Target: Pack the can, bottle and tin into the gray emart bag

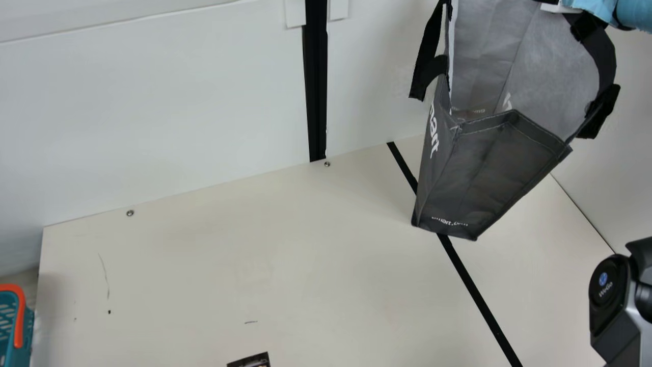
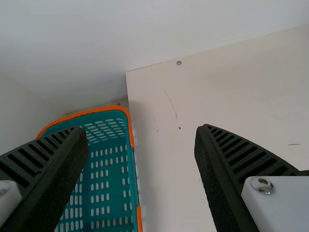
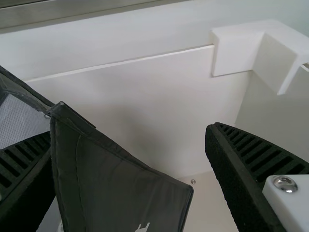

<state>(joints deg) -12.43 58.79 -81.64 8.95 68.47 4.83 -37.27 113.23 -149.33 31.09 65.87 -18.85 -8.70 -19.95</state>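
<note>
The gray bag (image 1: 499,168) is on the robot's right side of the worktop (image 1: 244,255), with the right arm (image 1: 616,300) nearer to it. In the main view its long axis slants: the open mouth is up toward the right, the narrow base down toward the left, over the black strip (image 1: 479,298). Whether the base touches the worktop I cannot tell. Something light blue (image 1: 634,14) is at the bag's top; what it is, and whether it bears the bag, is unclear.

In the right wrist view the right gripper (image 3: 130,133) is spread wide, pinching nothing. The bag's dark wall reaches into the gap between its fingers, its raised corner just beside one finger and well apart from the other. Whether they touch is unclear.

The left gripper (image 2: 141,129) is spread too and holds nothing; it is up by the teal basket (image 2: 108,176), well apart from the bag.

So the coming move probably falls to the right gripper. If it is to take the bag by the rim, it needs the cloth more squarely between its fingers, lined up across the wall before they close. Closing with the corner so near one finger could push the soft side over, or fold the mouth inward.
</note>
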